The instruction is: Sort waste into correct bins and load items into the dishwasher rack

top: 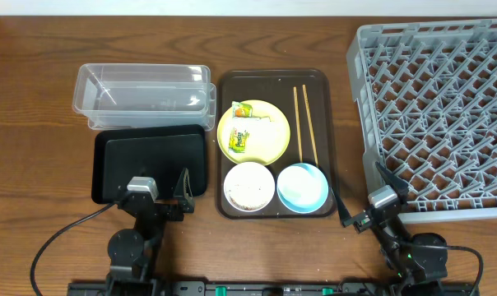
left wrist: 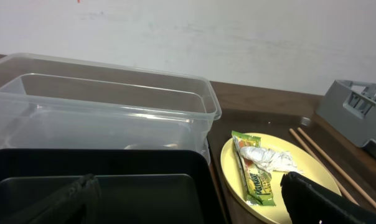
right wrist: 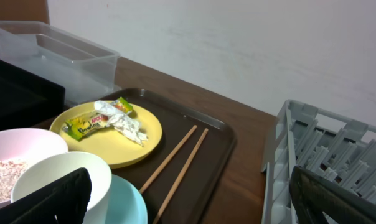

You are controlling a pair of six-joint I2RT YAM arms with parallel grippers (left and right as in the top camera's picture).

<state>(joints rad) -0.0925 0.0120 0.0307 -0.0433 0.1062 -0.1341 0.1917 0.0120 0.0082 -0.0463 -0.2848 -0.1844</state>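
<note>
While both arms sit at the near edge of the table (top: 34, 123), the left fingers (top: 183, 185) are spread as wide as they go and hold nothing. They hang over the near side of the black tray (top: 158, 160), well clear of it. The right fingers (top: 346, 214) are likewise fully apart and hold nothing. One is over bare wood beside the brown serving tray (top: 321, 107), the other over the near-left corner of the rack (top: 434, 99).

Counted from the left, there is one clear tub (top: 88, 94) at the far side, though its doubled rim may mean two nested. Just in front of it is the one black tray, their edges overlapping as seen from above. On the serving tray sit one yellow plate (top: 273, 136), two bowls, a white cup and two chopsticks (top: 297, 123). The plate, at the far left of that tray, carries one yellow-green wrapper (top: 242, 140) with a crumpled white scrap (left wrist: 272, 158) lying against it. In front of the plate, the pink bowl (top: 227, 187) holds rice grains (top: 248, 189). The light-blue bowl (top: 322, 187) stands just beside it on the right. The chopsticks lie side by side, slightly splayed, along the tray's right part, their near ends by the blue bowl. One grey rack fills the right of the table, with the serving tray between it and the bins.

In the left wrist view a finger covers the plate's near edge; in the right wrist view a finger hides part of the bowls.
</note>
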